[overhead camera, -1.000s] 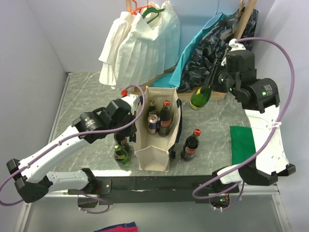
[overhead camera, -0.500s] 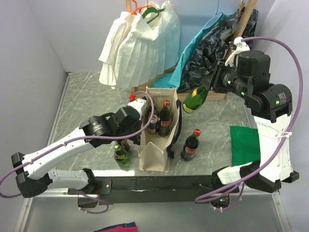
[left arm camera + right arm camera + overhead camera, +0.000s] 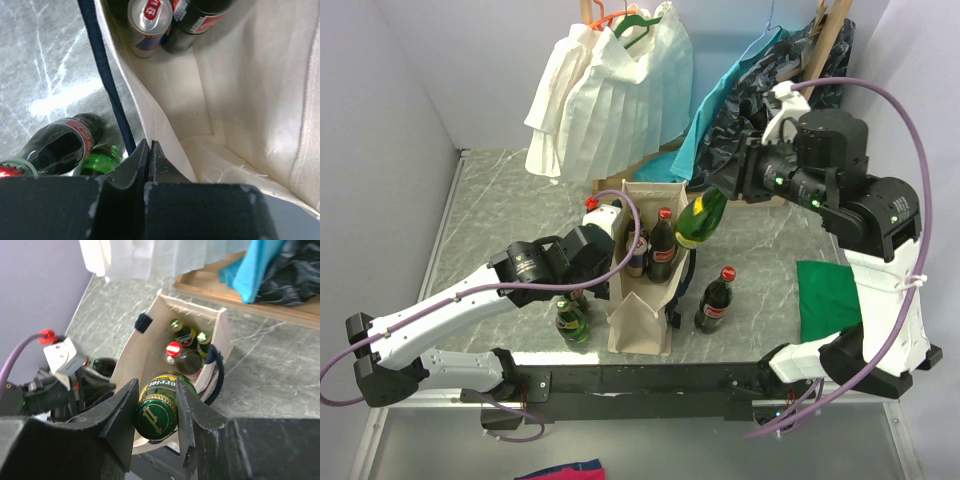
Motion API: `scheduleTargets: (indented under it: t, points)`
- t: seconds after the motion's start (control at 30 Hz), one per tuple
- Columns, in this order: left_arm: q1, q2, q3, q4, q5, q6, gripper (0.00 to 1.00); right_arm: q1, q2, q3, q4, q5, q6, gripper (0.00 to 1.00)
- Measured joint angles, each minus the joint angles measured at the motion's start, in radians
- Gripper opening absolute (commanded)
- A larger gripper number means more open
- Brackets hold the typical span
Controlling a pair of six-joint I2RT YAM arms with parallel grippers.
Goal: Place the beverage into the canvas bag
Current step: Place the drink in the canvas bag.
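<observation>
Swung leftward, the green bottle (image 3: 698, 222), gripped at its neck by the right jaws, now hangs tilted at two o'clock of the canvas bag (image 3: 642, 310), whose nine-o'clock wall the left jaws pinch tight, holding its mouth open.

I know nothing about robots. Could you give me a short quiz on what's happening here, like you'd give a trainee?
1. True or false: the green bottle already stands inside the bag.
2. What does the left gripper pinch? A) the bag's wall B) a can C) a cola bottle
3. Fill in: the lone bottle on the table, on the right arm's side of the bag, has a ___ cap.
Key: 1 false: the right gripper holds it tilted in the air near the bag's top. 2 A. 3 red.
</observation>
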Motion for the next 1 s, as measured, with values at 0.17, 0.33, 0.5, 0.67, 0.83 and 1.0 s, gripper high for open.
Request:
scheduleTargets:
  t: [0.17,0.33,0.5,0.67,0.83,1.0]
  points:
    - [-0.003,-0.004,0.001,-0.022,-0.029,-0.024,0.01,0.095,0.029,0.007,0.0,0.044,-0.01,0.0]
    - [-0.003,-0.01,0.011,-0.052,-0.048,-0.043,0.01,0.149,0.065,0.006,0.002,0.08,-0.014,0.0]
    - [-0.003,-0.011,0.016,-0.072,-0.06,-0.056,0.01,0.196,0.097,0.006,0.014,0.129,-0.02,0.0]
    - [-0.003,-0.016,0.016,-0.089,-0.072,-0.06,0.01,0.249,0.132,-0.007,0.037,0.159,-0.021,0.0]
    - [-0.003,-0.027,0.016,-0.106,-0.081,-0.063,0.01,0.29,0.138,-0.076,0.061,0.195,-0.021,0.0]
    - [-0.003,-0.033,0.016,-0.12,-0.087,-0.063,0.01,0.339,0.154,-0.14,0.085,0.236,-0.02,0.0]
